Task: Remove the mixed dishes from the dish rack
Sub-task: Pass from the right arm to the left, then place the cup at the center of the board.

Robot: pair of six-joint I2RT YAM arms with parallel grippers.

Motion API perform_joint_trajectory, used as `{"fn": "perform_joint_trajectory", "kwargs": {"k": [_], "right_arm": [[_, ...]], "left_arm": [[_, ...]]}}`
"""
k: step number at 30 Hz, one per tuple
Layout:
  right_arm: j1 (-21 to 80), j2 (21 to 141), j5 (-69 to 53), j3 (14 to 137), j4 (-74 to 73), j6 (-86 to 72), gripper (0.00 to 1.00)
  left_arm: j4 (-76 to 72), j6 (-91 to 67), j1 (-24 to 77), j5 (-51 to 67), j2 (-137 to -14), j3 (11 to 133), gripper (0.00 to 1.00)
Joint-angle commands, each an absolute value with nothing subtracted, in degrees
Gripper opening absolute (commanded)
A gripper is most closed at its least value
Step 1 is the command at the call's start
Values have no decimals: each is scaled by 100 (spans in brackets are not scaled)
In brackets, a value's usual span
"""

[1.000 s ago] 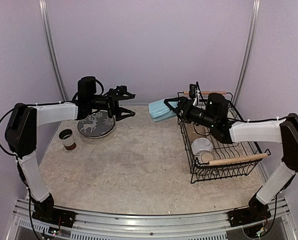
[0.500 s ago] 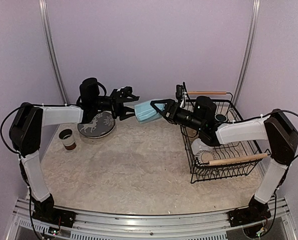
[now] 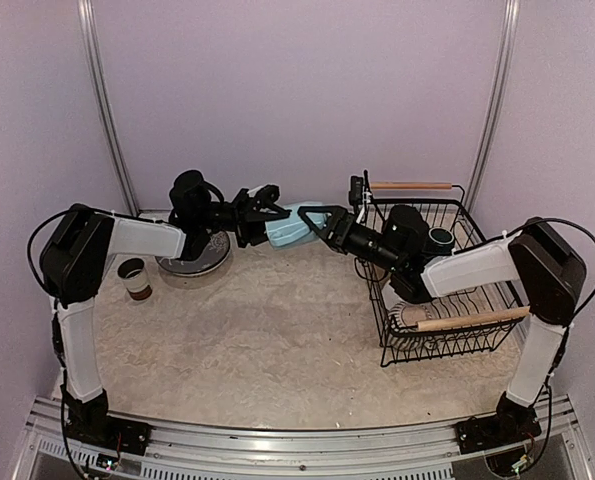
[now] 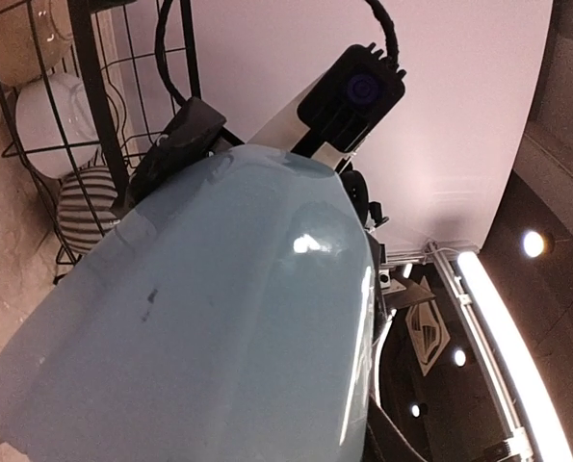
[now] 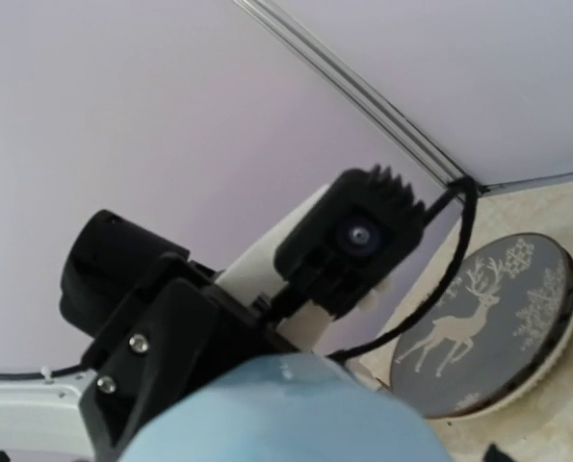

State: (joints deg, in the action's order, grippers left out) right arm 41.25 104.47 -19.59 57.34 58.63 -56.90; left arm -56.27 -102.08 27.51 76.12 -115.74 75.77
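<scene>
1. Top view: one light blue mug (image 3: 290, 227) aloft, left of one dish rack (image 3: 472, 320); right gripper (image 3: 313, 222) clamped on it, left gripper (image 3: 269, 218) at its other end, grip not determinable. One brown-white cup (image 3: 134, 278) on table (image 3: 257, 340).
2. Left wrist view: one striped dish (image 4: 89, 197), one white bowl (image 4: 50, 111) inside the dish rack.
3. Right wrist view: one deer-pattern plate (image 5: 488, 327) flat on table.

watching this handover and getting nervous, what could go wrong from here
1. The light blue mug hangs in mid-air over the table, held by the right gripper, with the left gripper at its other end. Whether the left grip is firm cannot be seen, so a release now could drop it.
2. If both arms pull while both clamp, the mug could twist or slip.
3. A fall might hit the deer-pattern plate close by.
</scene>
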Motion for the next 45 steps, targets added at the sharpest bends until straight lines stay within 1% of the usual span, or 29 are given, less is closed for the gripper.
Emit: {"fn": "perform_joint_trajectory", "kwargs": {"k": [1, 5, 6, 7, 8, 9, 12, 13, 15, 16, 17, 18, 19, 21, 23, 26, 27, 28, 29, 31, 35, 38, 41, 45], "right_arm": [[4206, 10484, -1839, 5622, 6855, -5831, 0], [4204, 10446, -1884, 5611, 6666, -5720, 0], [4197, 10411, -1866, 5589, 6576, -5671, 0], [4203, 10351, -1837, 5529, 6514, -5621, 1], [4202, 10292, -1784, 5468, 6452, -5572, 5], [4196, 10226, -1736, 5407, 6370, -5522, 10], [4189, 9996, -1590, 5341, 5864, -5267, 37], [4190, 9906, -1535, 5317, 5670, -5163, 48], [4185, 9690, -1292, 5252, 5129, -4989, 75], [4173, 9588, -1168, 5214, 4919, -4904, 84], [4167, 9480, -1069, 5198, 4678, -4817, 92], [4150, 9380, -980, 5206, 4427, -4724, 97], [4137, 9291, -888, 5234, 4110, -4644, 99], [4104, 9103, -604, 5311, 3423, -4435, 100], [4094, 8873, -255, 5378, 2773, -4205, 100], [4093, 8458, 208, 5400, 2088, -3842, 100], [4092, 8337, 334, 5423, 1887, -3742, 100], [4094, 8212, 462, 5437, 1714, -3627, 100], [4094, 8102, 574, 5459, 1533, -3535, 100], [4095, 7858, 826, 5488, 1226, -3395, 100], [4083, 7422, 1303, 5493, 771, -3098, 100], [4073, 7133, 1688, 5478, 412, -2983, 100], [4070, 6884, 1990, 5368, 261, -2907, 100], [4056, 6650, 2189, 5251, 101, -2889, 100]], "left_arm": [[-6747, -11002, 2780, 7628, -11864, 7558, 31], [-6671, -10874, 2769, 7594, -11841, 7536, 17], [-6582, -10789, 2757, 7602, -11824, 7528, 12], [-6379, -10656, 2733, 7590, -11794, 7505, 5], [-6181, -10505, 2714, 7587, -11755, 7483, 0], [-5975, -10273, 2687, 7574, -11699, 7461, 0], [-5554, -9923, 2591, 7537, -11559, 7411, 0], [-5430, -9816, 2571, 7533, -11527, 7405, 0], [-5105, -9562, 2529, 7532, -11454, 7413, 0], [-4899, -9426, 2519, 7538, -11404, 7422, 0], [-4698, -9266, 2514, 7533, -11358, 7426, 0], [-4485, -9108, 2502, 7519, -11323, 7438, 0], [-4239, -8930, 2492, 7517, -11268, 7451, 0], [-3593, -8452, 2471, 7446, -11170, 7489, 0], [-2588, -7685, 2461, 7307, -11018, 7628, 0], [-316, -6099, 2466, 6752, -10790, 8102, 0], [882, -5491, 2485, 6387, -10739, 8319, 0], [1675, -4754, 2518, 5944, -10690, 8595, 0], [2415, -4319, 2567, 5396, -10668, 8858, 0], [3416, -3707, 2680, 4378, -10689, 9308, 0], [4406, -3247, 2871, 2794, -10888, 9810, 0], [4988, -2938, 3041, 1929, -11225, 10227, 0], [5374, -2789, 3159, 1481, -11601, 10578, 0], [5490, -2737, 3199, 1264, -11806, 10660, 0]]}}
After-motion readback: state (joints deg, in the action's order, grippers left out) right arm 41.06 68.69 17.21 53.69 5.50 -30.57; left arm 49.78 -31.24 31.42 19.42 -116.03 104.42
